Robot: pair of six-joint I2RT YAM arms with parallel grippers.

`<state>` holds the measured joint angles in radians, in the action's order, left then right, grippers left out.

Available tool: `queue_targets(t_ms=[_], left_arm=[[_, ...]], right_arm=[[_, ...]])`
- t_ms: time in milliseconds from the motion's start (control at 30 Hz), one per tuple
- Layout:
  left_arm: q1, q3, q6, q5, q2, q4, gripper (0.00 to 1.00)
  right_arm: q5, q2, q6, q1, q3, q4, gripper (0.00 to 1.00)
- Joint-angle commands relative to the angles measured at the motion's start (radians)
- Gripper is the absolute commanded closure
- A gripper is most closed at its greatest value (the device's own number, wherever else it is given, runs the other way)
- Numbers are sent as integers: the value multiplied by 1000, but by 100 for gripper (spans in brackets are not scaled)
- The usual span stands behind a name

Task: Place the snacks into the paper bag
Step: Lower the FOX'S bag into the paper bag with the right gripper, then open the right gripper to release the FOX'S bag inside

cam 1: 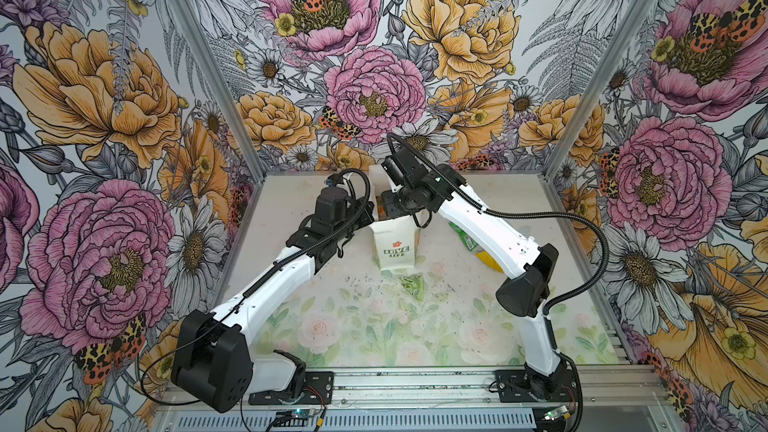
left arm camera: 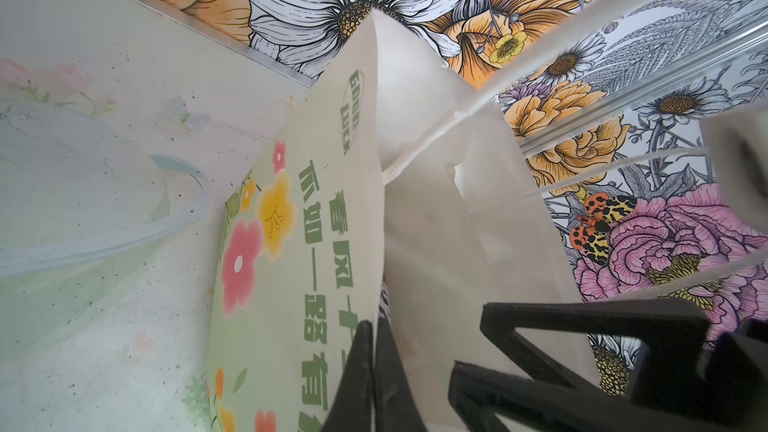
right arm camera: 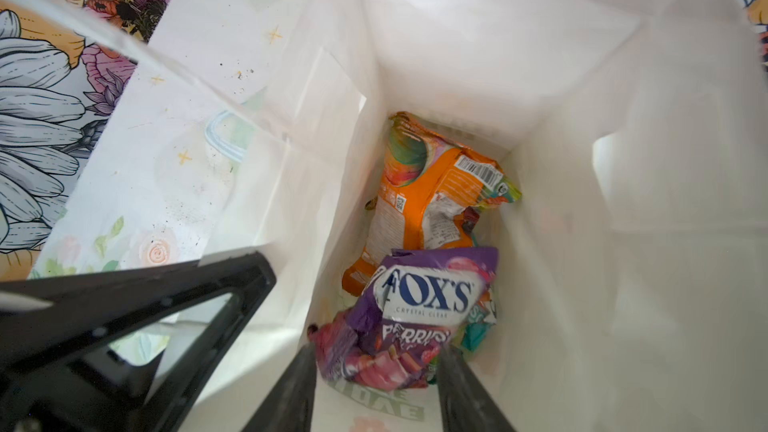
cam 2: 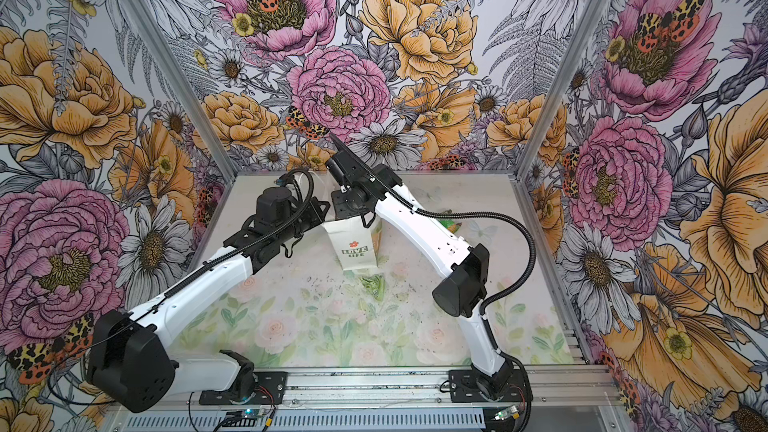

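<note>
The white paper bag (cam 1: 395, 248) (cam 2: 357, 249) stands upright at the middle back, "LOVE LIFE" side facing front. My left gripper (left arm camera: 374, 328) is shut on the rim of its printed wide wall (left arm camera: 291, 243). My right gripper (right arm camera: 379, 349) hangs open in the bag's mouth. Inside the bag (right arm camera: 457, 56) lie an orange-white packet (right arm camera: 436, 193), a purple-pink "FOX'S" packet (right arm camera: 415, 309) just beyond the fingertips, and a teal one (right arm camera: 478, 328) beneath. On the table lie a small pale green packet (cam 1: 412, 284) (cam 2: 376, 284), a green packet (cam 1: 463, 236) and a yellow one (cam 1: 488, 261), partly hidden by the right arm.
Floral walls with aluminium posts (cam 1: 208, 68) close in the table on three sides. A metal rail (cam 1: 415, 386) carrying both arm bases runs along the front. Dark crumbs (cam 1: 365, 284) speckle the flower-print mat in front of the bag.
</note>
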<state>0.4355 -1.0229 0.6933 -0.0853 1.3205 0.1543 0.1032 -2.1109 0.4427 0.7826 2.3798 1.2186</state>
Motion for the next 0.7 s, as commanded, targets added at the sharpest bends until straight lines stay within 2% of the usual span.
queue_targets(t_ms=[0, 667], left_arm=[[-7, -20, -6, 12, 0, -27, 100], [-25, -14, -11, 1, -10, -21, 100]], right_arm=[[-36, 9, -23, 4, 30, -16, 49], [-128, 147, -131, 4, 12, -16, 40]])
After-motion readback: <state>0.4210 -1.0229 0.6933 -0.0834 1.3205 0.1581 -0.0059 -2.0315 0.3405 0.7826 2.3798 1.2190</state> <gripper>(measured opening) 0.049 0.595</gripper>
